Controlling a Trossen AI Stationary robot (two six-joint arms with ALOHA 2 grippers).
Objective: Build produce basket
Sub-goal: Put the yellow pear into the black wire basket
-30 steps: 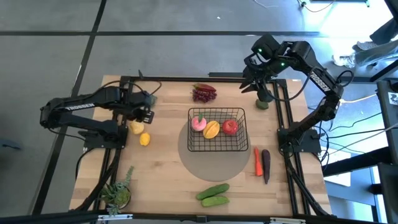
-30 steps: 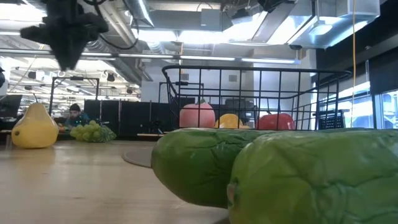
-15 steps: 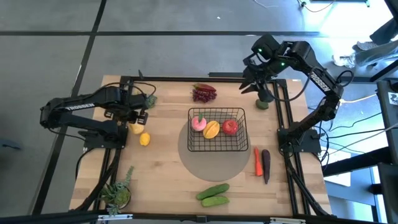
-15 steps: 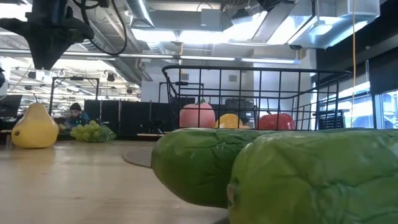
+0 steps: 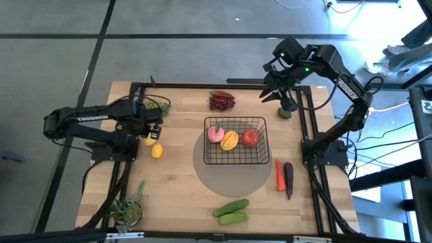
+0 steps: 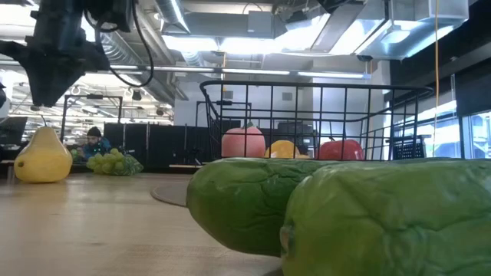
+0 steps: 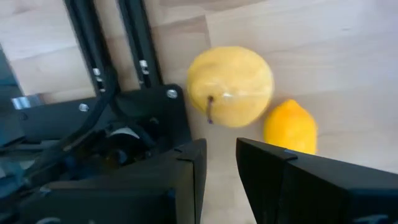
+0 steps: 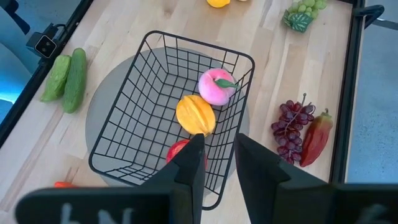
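while the left gripper [image 5: 150, 127] hangs over the table's left side, just above the yellow pear [image 7: 231, 86] and the lemon [image 7: 290, 127], its fingers [image 7: 186, 165] stand slightly apart with nothing between them. the left wrist view shows pear and lemon touching each other on the bare wood, beside the arm's black base frame [image 7: 99, 56]. green grapes [image 5: 160, 106] lie just behind that gripper, near the table's far edge.

the black wire basket [image 5: 235, 121] sits at mid-table on a round grey mat [image 5: 229, 181] and holds three pieces side by side: a pink peach [image 5: 215, 133], a yellow-orange star fruit and a red apple [image 5: 250, 138]. purple grapes [image 5: 219, 102] and a red pepper [image 5: 223, 95] lie just behind the basket.

the right gripper [image 5: 270, 91] is held high over the far right corner, empty, its fingers [image 8: 189, 165] a narrow gap apart. a small green fruit [image 5: 286, 113] sits on the table near it. a carrot [image 5: 279, 175] and an eggplant [image 5: 289, 179] lie side by side to the basket's right, two cucumbers [image 5: 231, 211] at the near edge, and a potted plant [image 5: 127, 209] in the near left corner.
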